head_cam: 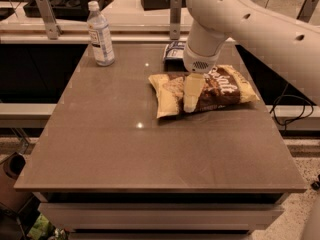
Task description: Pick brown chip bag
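Note:
The brown chip bag (220, 90) lies flat on the table (150, 149) at its right middle, dark brown in the middle with yellow ends and white script lettering. My gripper (191, 101) hangs down from the big white arm and sits directly over the bag's left-centre part, its tip at the bag's front edge. The arm hides part of the bag's middle. A smaller blue-and-white bag (173, 51) lies just behind, partly hidden by the arm.
A clear water bottle (101, 35) with a white cap stands at the table's back left. Metal posts (46, 10) and a counter run behind the table. A cable hangs off to the right, past the table's edge.

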### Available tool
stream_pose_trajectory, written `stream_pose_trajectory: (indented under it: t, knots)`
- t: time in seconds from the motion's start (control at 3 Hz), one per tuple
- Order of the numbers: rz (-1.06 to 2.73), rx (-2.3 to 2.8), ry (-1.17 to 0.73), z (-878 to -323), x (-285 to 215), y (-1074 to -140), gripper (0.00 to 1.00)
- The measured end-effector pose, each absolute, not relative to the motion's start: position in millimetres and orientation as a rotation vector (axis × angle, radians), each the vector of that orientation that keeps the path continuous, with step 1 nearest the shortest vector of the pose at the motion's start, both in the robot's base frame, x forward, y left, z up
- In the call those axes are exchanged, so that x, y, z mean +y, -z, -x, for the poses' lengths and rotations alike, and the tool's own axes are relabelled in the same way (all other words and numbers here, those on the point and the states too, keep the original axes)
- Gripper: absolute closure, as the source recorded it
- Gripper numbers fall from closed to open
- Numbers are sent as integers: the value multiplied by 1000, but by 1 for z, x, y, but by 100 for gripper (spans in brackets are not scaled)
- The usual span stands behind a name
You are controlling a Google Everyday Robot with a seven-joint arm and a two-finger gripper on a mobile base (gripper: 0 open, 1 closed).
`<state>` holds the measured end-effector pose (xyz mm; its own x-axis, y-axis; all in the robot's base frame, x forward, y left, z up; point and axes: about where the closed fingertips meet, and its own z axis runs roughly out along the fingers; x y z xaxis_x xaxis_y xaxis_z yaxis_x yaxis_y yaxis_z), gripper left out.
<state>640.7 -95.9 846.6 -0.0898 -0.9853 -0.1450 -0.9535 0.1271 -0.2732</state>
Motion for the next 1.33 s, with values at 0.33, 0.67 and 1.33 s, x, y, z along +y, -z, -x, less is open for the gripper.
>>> stream_pose_trajectory:
  t: [0.33,0.67,1.33]
  knots:
    - [1903,2200,99,-656,-115,-816,0]
    - [1886,2231,48,-661,-131,-804,0]
    - [1887,2232,47,-661,-130,-807,42]
